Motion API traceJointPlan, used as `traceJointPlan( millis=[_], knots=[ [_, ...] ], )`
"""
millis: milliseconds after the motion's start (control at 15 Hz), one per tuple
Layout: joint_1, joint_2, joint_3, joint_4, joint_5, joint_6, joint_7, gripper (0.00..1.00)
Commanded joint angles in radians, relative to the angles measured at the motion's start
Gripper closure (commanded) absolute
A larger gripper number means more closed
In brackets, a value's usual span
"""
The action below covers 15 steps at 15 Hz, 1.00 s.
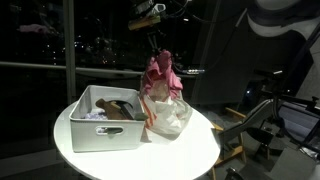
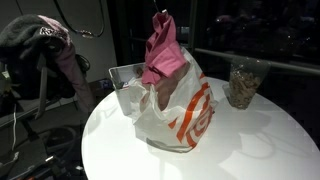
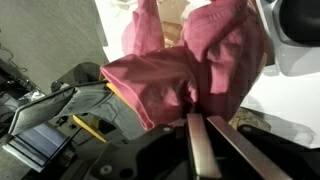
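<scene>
Claw (image 3: 203, 122), pinching the top of a pink cloth (image 2: 160, 52), lets it hang plumb. Below the claw, the cloth's lower end meets the mouth of a plastic bag (image 2: 185, 118) standing on the worktop (image 2: 255, 150).

No legible writing anywhere.
The plastic bag (image 2: 186, 118) beside the white bin (image 2: 124, 82) bears an orange print, too blurred to read.

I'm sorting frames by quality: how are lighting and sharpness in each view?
Both exterior views: dark night background, the white table glares bright, and the pink cloth reads clearly. Wrist view: the cloth fills the upper middle of the frame, soft and blurred; the hand at the bottom edge is too near to be in focus.
</scene>
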Motion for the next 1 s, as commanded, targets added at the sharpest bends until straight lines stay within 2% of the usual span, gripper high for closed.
traceJointPlan(
  millis=[0, 200, 533, 733, 933],
  knots=[
    [0.013, -0.014, -0.003, -0.006, -0.030, 0.025, -0.014, 0.99],
    [0.020, -0.017, 0.004, -0.019, -0.031, 0.035, -0.026, 0.99],
    [-0.021, 0.021, 0.018, -0.046, 0.038, 0.099, -0.071, 0.99],
    [-0.049, 0.034, 0.016, -0.071, 0.087, 0.039, -0.116, 0.99],
    [-0.056, 0.028, -0.011, -0.088, 0.091, -0.128, -0.090, 0.99]
  ],
)
